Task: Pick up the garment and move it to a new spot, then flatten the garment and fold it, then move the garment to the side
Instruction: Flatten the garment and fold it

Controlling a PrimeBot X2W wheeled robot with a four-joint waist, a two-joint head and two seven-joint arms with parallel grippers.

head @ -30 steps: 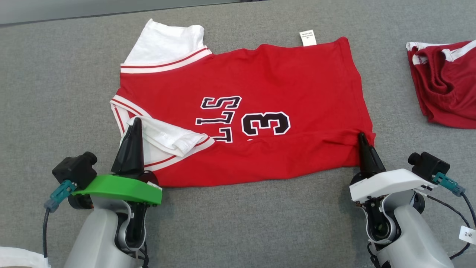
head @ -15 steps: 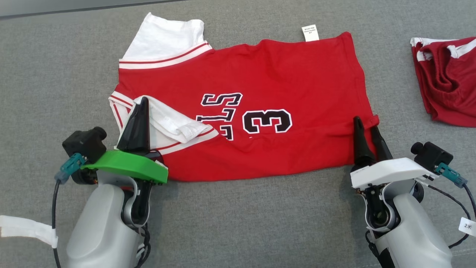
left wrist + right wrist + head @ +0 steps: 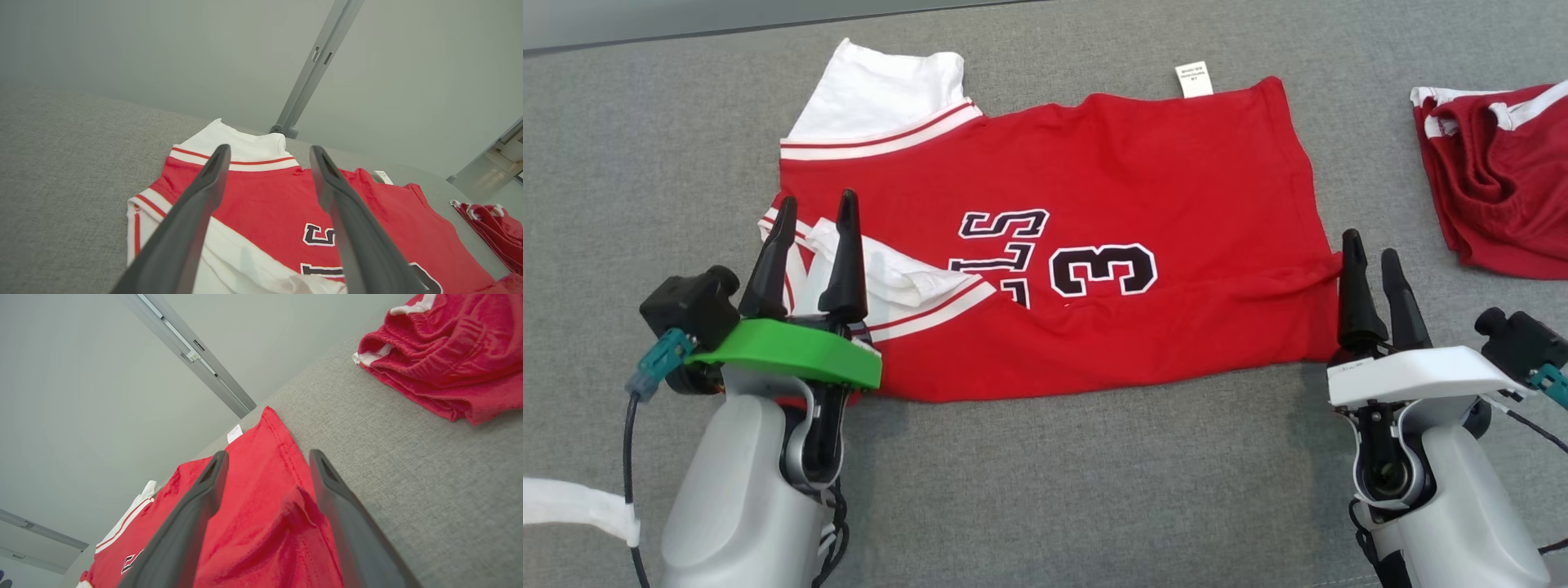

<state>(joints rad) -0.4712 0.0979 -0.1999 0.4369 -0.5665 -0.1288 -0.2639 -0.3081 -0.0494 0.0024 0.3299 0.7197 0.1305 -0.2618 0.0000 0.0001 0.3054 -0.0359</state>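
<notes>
As garment (image 3: 1111, 171) lies flat, left end effector (image 3: 817, 198) spread over folded sleeve (image 3: 903, 282).

Red jersey (image 3: 1111, 188), white sleeves, black "3", lying folded lengthwise on grey surface, near edge rumpled.

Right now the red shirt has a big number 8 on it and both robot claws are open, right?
Not quite. The number on the red shirt is a 3, not an 8; the head view shows it. The left gripper and right gripper are both open, as you said.
</notes>
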